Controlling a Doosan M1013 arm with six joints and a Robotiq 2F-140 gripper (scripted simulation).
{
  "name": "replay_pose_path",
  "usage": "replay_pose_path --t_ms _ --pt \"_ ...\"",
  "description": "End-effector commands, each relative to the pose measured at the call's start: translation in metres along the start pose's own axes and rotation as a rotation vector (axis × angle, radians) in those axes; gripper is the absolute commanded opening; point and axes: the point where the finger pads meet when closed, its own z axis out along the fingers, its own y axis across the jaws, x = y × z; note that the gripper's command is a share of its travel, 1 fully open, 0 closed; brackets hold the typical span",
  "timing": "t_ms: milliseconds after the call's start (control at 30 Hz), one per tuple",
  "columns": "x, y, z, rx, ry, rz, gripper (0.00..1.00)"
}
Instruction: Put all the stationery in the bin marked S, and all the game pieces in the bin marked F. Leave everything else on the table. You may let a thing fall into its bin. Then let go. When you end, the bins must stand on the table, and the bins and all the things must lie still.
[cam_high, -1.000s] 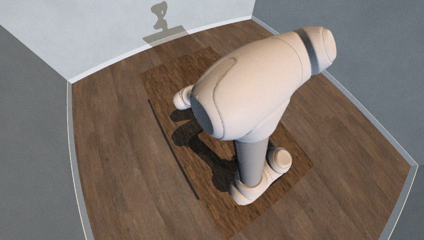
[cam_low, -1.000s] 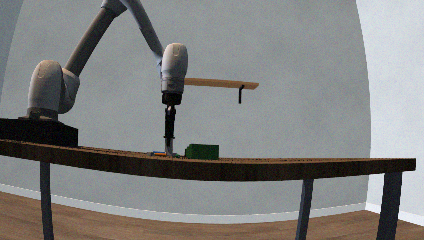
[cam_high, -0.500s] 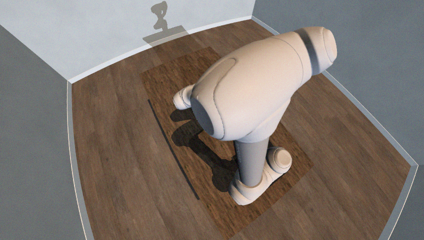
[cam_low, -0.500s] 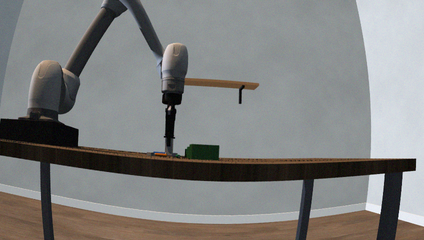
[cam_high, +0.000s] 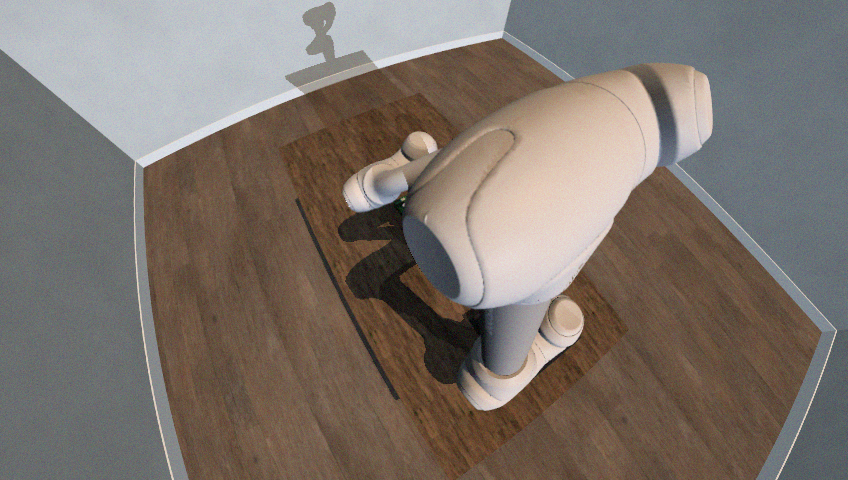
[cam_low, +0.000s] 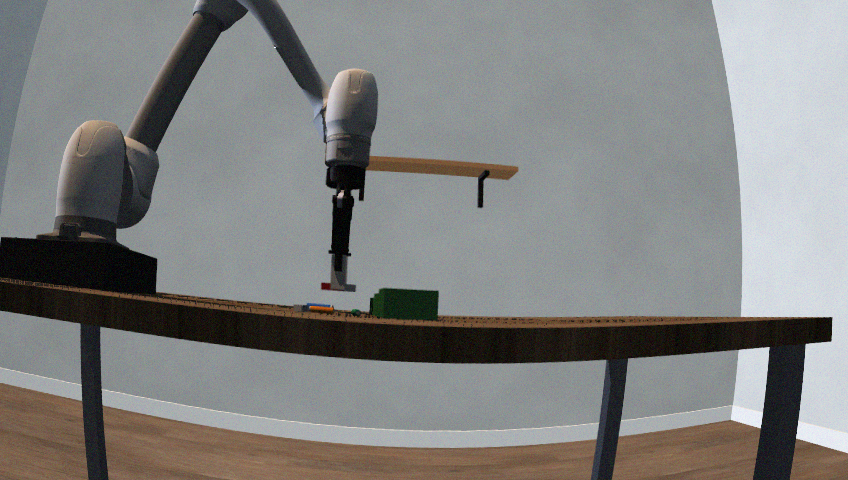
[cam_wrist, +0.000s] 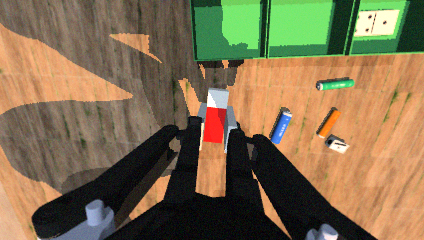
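"Wrist view, left to right?"
"The fingers (cam_low: 339, 270) are clamped on a red-and-white block (cam_low: 328, 287) (cam_wrist: 215, 122), above the surface (cam_low: 535, 344)."
"Further right?"
"A blue battery (cam_wrist: 282, 127), an orange one (cam_wrist: 329, 124) and a green one (cam_wrist: 336, 84) lie apart, below a domino (cam_wrist: 376, 23) inside the green bin (cam_low: 408, 303) (cam_wrist: 307, 56)."

Arm bent over, wrist downward, pincer (cam_low: 339, 279) (cam_wrist: 215, 114) pointing down, fingers closed in.
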Motion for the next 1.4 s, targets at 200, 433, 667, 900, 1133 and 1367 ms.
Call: replay_pose_path --t_ms 200,433,667,900,1133,1367 --pt "0.000 0.000 -0.018 0.000 0.000 0.000 0.11" --pt "0.000 0.000 -0.018 0.000 0.000 0.000 0.11" --pt "0.000 0.000 -0.025 0.000 0.000 0.000 0.11" --pt "0.024 0.018 -0.025 0.000 0.000 0.000 0.11" --pt "0.047 0.037 -0.025 0.000 0.000 0.000 0.11" --pt "0.076 0.060 -0.025 0.001 0.000 0.247 0.11"
